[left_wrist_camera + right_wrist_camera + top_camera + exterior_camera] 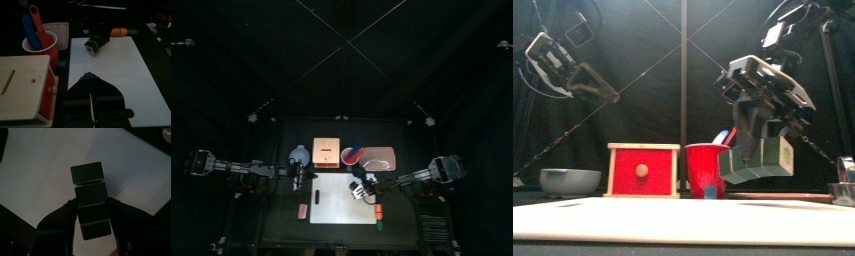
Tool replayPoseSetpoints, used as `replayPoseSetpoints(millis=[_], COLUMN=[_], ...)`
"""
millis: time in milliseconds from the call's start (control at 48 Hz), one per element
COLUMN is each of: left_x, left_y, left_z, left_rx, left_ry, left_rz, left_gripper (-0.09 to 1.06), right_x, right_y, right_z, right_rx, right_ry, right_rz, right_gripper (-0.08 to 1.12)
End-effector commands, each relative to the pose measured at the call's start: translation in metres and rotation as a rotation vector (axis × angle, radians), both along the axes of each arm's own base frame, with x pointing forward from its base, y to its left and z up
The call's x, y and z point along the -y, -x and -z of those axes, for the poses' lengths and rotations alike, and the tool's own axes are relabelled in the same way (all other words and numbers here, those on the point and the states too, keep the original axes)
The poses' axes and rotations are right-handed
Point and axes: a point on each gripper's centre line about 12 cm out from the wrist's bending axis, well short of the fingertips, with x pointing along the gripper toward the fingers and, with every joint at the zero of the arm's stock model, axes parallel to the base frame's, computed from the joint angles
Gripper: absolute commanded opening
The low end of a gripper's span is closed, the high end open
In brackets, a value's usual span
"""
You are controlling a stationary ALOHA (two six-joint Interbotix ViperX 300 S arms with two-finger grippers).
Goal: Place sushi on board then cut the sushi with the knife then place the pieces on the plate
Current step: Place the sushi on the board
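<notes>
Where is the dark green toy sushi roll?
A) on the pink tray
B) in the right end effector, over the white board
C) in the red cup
B: the jaws of the right end effector clamp the dark green toy sushi roll above the flat white cutting board.

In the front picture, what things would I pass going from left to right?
First the blue-grey bowl → wooden box → red cup → sushi roll.
</notes>
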Motion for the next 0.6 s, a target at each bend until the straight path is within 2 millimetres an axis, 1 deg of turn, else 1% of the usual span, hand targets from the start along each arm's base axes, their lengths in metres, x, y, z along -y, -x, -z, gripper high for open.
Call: replayPoseSetpoints(millis=[21, 104, 250, 354, 479, 604], left_x=[0.001, 0.000, 0.001, 0.001, 0.001, 0.001], left_y=[-0.003, -0.003, -0.001, -0.001, 0.001, 0.002], left_z=[-0.006, -0.005, -0.002, -0.001, -0.001, -0.002], left_rx=[0.021, 0.017, -0.010, -0.031, -0.045, -0.042], left_ry=[-0.002, -0.003, -0.011, -0.013, -0.015, -0.015], left_rz=[0.004, 0.003, 0.007, 0.009, 0.009, 0.008], left_gripper=[-0.03, -0.03, -0.03, -0.03, -0.03, -0.03], right_x=[-0.012, -0.018, -0.028, -0.033, -0.034, -0.037], right_y=[-0.017, -0.026, -0.037, -0.047, -0.059, -0.065], right_z=[-0.014, -0.013, -0.016, -0.017, -0.015, -0.010], right_rx=[0.025, -0.003, -0.039, -0.069, -0.115, -0.179], right_ry=[0.005, 0.032, 0.070, 0.092, 0.116, 0.118], right_rz=[0.079, 0.181, 0.305, 0.361, 0.431, 0.482], right_gripper=[0.54, 0.54, 0.54, 0.54, 0.54, 0.54])
